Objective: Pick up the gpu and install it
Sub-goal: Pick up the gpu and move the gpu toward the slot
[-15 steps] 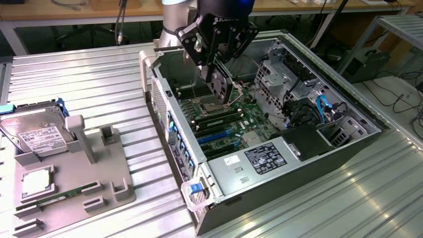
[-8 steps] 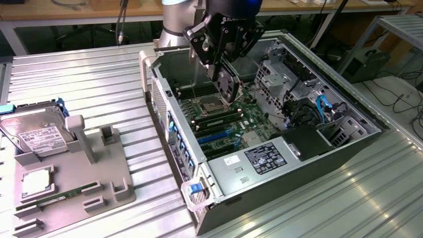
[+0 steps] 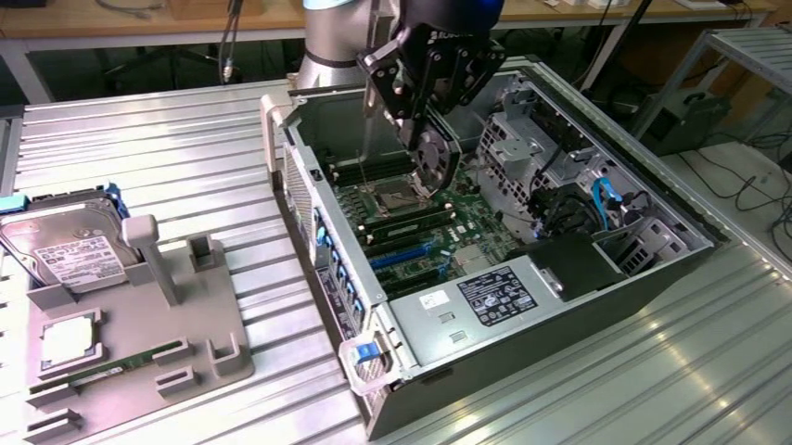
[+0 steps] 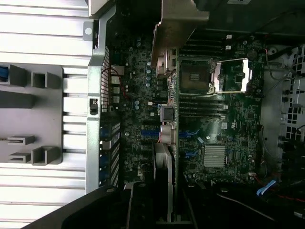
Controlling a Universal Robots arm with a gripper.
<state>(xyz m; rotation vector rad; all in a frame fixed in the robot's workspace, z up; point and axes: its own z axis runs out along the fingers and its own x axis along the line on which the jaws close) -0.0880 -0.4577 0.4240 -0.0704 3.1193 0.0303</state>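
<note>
The gpu (image 3: 431, 159), a dark card with a round fan, hangs upright inside the open computer case (image 3: 563, 320). My gripper (image 3: 427, 116) is shut on its upper edge. The card's lower edge hovers just above the motherboard (image 3: 452, 232), close to the CPU socket (image 3: 402, 195) and the memory slots. In the wrist view the gpu (image 4: 164, 157) appears edge-on, running across the motherboard (image 4: 214, 129) beside the CPU socket (image 4: 198, 76). The blue expansion slots (image 3: 402, 255) lie further toward the case's near end.
A grey parts fixture (image 3: 185, 324) on the ribbed metal table holds a silver hard drive (image 3: 69, 246), a CPU chip (image 3: 69, 338) and a green memory stick (image 3: 118, 362). Case walls, the drive cage (image 3: 520, 139) and blue cables (image 3: 606, 199) surround the board.
</note>
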